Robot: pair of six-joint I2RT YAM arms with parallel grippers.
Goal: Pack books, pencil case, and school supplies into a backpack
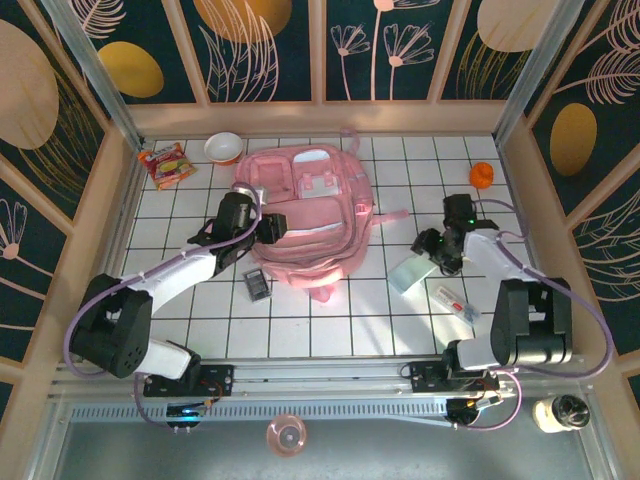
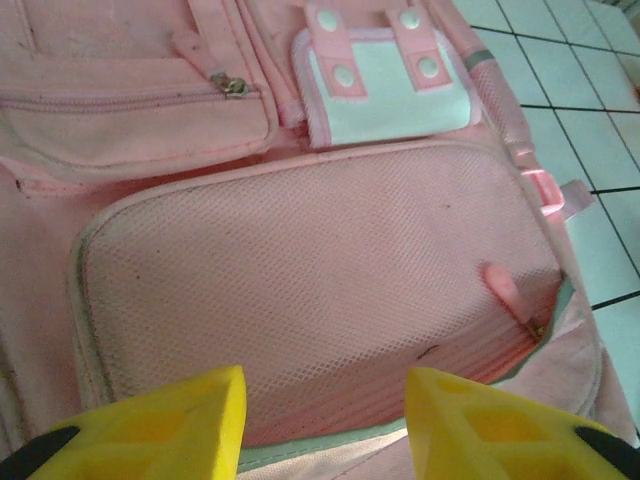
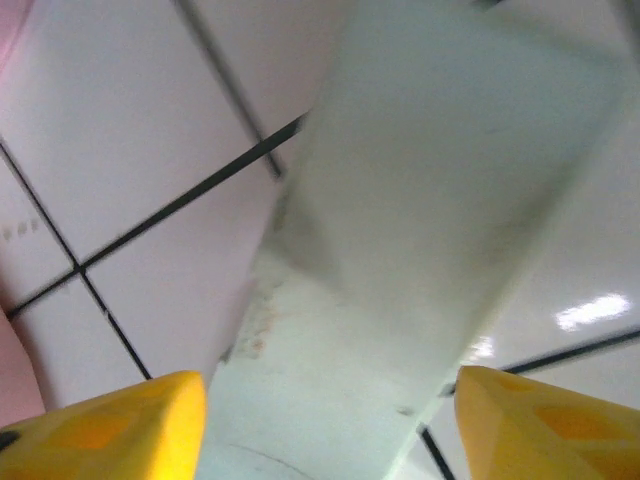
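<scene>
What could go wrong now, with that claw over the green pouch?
The pencil case lies flat on the tiles between the right gripper's spread fingers, so they might slide over it rather than catch it. The backpack is soft; its pocket could sag shut by the left gripper, leaving no gap for packing.

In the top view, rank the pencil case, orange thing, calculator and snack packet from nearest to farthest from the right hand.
1. pencil case, beside the right hand.
2. orange thing, far right.
3. calculator, left of middle.
4. snack packet, far left corner.
</scene>
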